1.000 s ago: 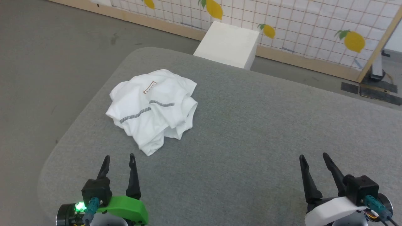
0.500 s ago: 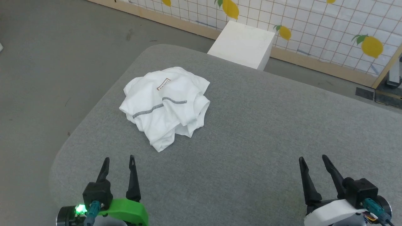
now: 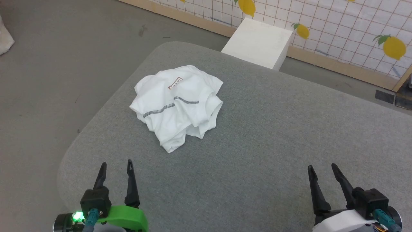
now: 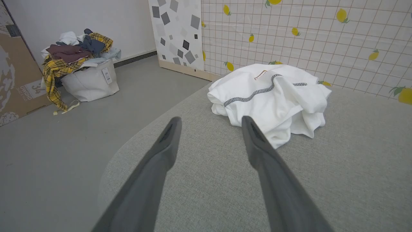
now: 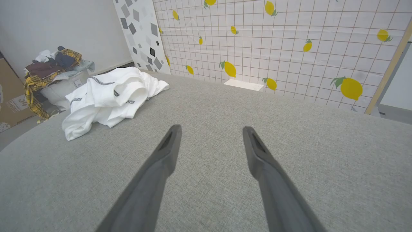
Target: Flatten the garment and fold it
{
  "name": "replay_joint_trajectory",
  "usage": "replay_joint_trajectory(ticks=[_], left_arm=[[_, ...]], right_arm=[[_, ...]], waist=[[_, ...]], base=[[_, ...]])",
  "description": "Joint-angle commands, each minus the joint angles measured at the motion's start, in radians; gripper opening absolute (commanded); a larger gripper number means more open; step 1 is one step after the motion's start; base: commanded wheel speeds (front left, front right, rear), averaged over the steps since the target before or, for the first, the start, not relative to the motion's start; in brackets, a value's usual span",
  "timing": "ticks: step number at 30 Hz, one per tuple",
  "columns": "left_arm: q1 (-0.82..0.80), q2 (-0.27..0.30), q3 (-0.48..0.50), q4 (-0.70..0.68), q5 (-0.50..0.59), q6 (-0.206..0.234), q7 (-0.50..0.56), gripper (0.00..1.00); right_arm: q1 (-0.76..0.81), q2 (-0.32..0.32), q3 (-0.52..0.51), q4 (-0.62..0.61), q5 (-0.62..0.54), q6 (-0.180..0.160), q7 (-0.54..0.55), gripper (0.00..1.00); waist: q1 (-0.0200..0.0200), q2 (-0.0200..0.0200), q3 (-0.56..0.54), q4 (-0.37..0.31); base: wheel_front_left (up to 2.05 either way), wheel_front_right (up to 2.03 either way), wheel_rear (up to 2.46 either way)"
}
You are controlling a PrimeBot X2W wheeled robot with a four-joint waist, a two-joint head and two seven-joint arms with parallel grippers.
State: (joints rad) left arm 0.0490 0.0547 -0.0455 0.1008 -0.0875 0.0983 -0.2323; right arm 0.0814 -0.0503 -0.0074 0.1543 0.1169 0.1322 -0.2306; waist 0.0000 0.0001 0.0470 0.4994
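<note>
The garment [image 3: 177, 104], a white T-shirt with dark grey stitched seams and a small brown-outlined patch, lies crumpled in a heap on the grey padded table [image 3: 273, 135], towards its far left corner. It also lies ahead of the fingers in the left wrist view as the garment [image 4: 273, 96], and at the left of the right wrist view as the garment [image 5: 111, 96]. My left gripper [image 3: 116, 164] hovers open near the table's front edge, just short of the shirt's nearest tip. My right gripper [image 3: 322, 167] stands open far to the right, holding nothing.
A white rigid box [image 3: 259, 43] stands on the floor behind the table, against a lemon-patterned grid wall [image 3: 354, 25]. A laundry bag heaped with clothes [image 4: 80, 71] and a cardboard box [image 4: 16, 80] sit on the floor to the left. The table's right half is bare fabric.
The head camera has turned left, so the whole picture shifted to the right. The shirt lies as before. Both grippers keep their open pose at the lower corners.
</note>
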Motion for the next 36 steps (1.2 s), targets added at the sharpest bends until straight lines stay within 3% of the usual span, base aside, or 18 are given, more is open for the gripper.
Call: replay_joint_trajectory(ticks=[1, 9, 16, 22, 26, 30, 36], left_arm=[[-0.010, 0.000, 0.005, 0.005, 0.003, -0.003, -0.013, 1.00], [-0.209, 0.039, 0.020, 0.151, -0.065, -0.104, -0.027, 1.00], [-0.543, 0.098, 0.043, 0.355, -0.208, -0.200, 0.212, 1.00], [-0.735, 0.134, 0.026, 0.517, -0.351, -0.224, 0.520, 1.00], [-0.781, 0.151, -0.013, 0.578, -0.388, -0.227, 0.636, 1.00], [-0.780, 0.160, -0.049, 0.638, -0.384, -0.228, 0.670, 1.00], [-0.750, 0.158, -0.074, 0.723, -0.371, -0.227, 0.643, 1.00]], right_arm=[[0.002, 0.000, -0.001, 0.004, 0.006, -0.001, -0.015, 1.00], [-0.010, 0.000, -0.009, 0.007, -0.015, -0.002, -0.031, 1.00], [-0.050, 0.000, -0.019, -0.005, -0.067, -0.002, -0.027, 1.00], [-0.076, 0.000, -0.044, -0.033, -0.100, -0.002, -0.007, 1.00], [-0.078, 0.000, -0.064, -0.053, -0.103, -0.002, -0.001, 1.00], [-0.086, 0.000, -0.070, -0.065, -0.103, -0.002, 0.000, 1.00], [-0.095, 0.000, -0.075, -0.068, -0.102, -0.002, -0.003, 1.00]], waist=[[0.0000, -0.0001, 0.005, 0.000], [0.0000, -0.0001, 0.047, -0.001], [0.0000, -0.0001, 0.139, -0.095], [0.0000, -0.0001, 0.231, -0.194], [0.0000, -0.0001, 0.277, -0.240], [0.0000, -0.0001, 0.311, -0.269], [0.0000, -0.0001, 0.331, -0.280]], base=[[0.00, 0.00, 0.00], [0.00, 0.00, 0.00], [0.00, 0.00, 0.00], [0.00, 0.00, 0.00], [0.00, 0.00, 0.00], [0.00, 0.00, 0.00], [0.00, 0.00, 0.00]])
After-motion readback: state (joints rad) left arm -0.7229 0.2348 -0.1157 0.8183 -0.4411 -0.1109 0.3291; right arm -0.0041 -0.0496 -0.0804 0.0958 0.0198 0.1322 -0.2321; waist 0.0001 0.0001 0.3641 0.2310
